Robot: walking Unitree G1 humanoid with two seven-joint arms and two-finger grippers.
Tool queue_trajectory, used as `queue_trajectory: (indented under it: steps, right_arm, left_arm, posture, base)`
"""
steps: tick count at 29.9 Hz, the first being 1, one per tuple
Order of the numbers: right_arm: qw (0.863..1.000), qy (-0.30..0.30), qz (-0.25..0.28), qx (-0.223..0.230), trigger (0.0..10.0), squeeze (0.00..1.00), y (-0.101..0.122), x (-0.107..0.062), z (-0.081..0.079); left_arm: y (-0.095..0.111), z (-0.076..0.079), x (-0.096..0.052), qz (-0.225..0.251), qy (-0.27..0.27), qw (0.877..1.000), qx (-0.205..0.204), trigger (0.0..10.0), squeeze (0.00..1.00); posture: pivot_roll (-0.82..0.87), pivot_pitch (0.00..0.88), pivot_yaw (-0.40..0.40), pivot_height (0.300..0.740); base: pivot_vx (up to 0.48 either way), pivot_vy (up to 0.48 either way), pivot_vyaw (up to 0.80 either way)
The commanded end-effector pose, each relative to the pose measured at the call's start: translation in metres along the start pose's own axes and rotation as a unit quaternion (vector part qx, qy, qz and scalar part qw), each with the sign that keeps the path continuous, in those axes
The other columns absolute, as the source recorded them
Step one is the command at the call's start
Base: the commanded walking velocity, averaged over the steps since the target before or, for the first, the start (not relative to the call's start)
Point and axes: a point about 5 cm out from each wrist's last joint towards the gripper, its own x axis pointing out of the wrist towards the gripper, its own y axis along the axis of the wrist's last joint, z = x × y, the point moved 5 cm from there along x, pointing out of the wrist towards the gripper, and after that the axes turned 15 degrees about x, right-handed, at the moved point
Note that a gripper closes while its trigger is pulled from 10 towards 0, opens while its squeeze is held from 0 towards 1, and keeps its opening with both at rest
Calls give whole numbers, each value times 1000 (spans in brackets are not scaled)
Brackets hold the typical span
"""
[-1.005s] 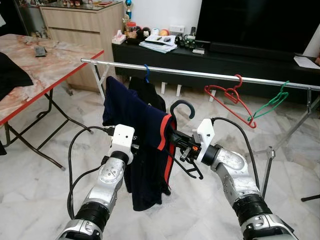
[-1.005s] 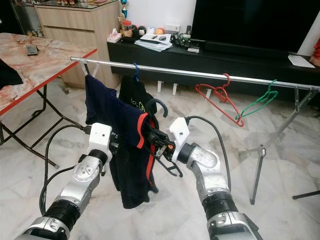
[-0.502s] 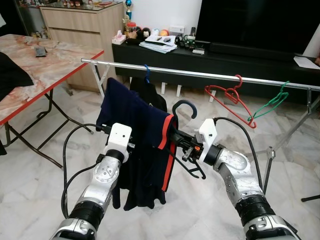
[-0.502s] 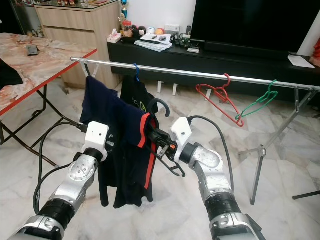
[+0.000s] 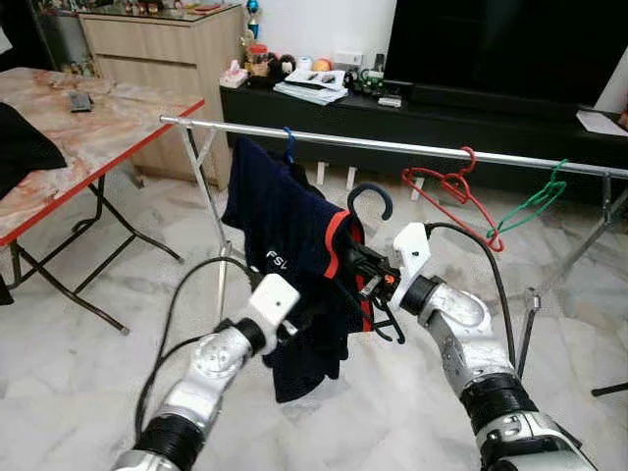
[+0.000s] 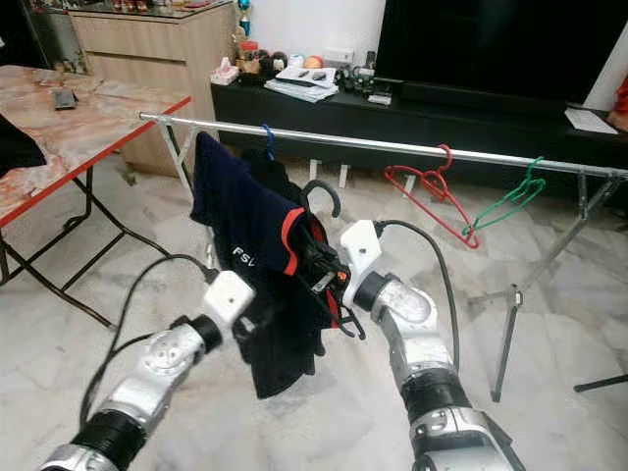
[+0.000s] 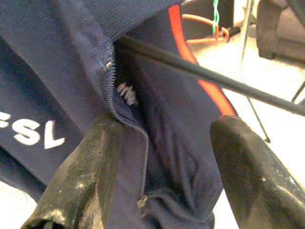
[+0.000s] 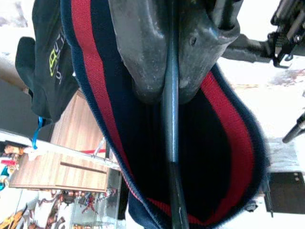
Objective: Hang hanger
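Black hanger (image 5: 365, 211) clamped between right gripper (image 5: 371, 282) jaws; left gripper (image 6: 257, 321) jaws spread around navy jacket (image 5: 285, 245).

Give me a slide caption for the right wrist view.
Right hand shut on the black hanger inside the navy shirt and its red-trimmed collar.

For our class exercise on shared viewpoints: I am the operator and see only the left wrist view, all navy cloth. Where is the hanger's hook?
Observer: The black hanger hook points up, below the silver rail, not on it.
Operator: Who holds it?
Observer: The right gripper, jaws shut on its wire.
Operator: Is the rail crowded?
Observer: A red hanger and a green hanger hang further right.
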Motion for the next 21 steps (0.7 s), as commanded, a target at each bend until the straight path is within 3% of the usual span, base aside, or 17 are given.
queue_trajectory:
  steps: [1, 3, 5, 12, 21]
  right_arm:
    - [999, 9, 27, -16, 0, 0, 17, 4, -2]
    - [999, 9, 26, -17, 0, 0, 16, 4, -2]
    - [999, 10, 26, -16, 0, 0, 15, 4, -3]
    - [1000, 9, 24, -14, 0, 0, 12, 2, -3]
    - [999, 23, 23, -10, 0, 0, 11, 4, -7]
  left_arm:
    - [9, -9, 8, 3, 27, 1000, -2, 10000, 0]
    - [10, -13, 11, -3, 47, 999, 7, 10000, 0]
    - [11, -25, 13, -20, 100, 995, 21, 10000, 0]
    - [14, -42, 10, -19, 148, 988, 30, 10000, 0]
    - [13, -44, 11, -30, 179, 983, 29, 10000, 0]
  posture:
    - [97, 0, -50, 740]
    - [96, 0, -50, 740]
    - [93, 0, -47, 740]
    - [98, 0, -44, 740]
    - [96, 0, -45, 740]
  base:
    - [0, 0, 0]
    - [0, 0, 0]
    - [0, 0, 0]
    - [0, 0, 0]
    - [0, 0, 0]
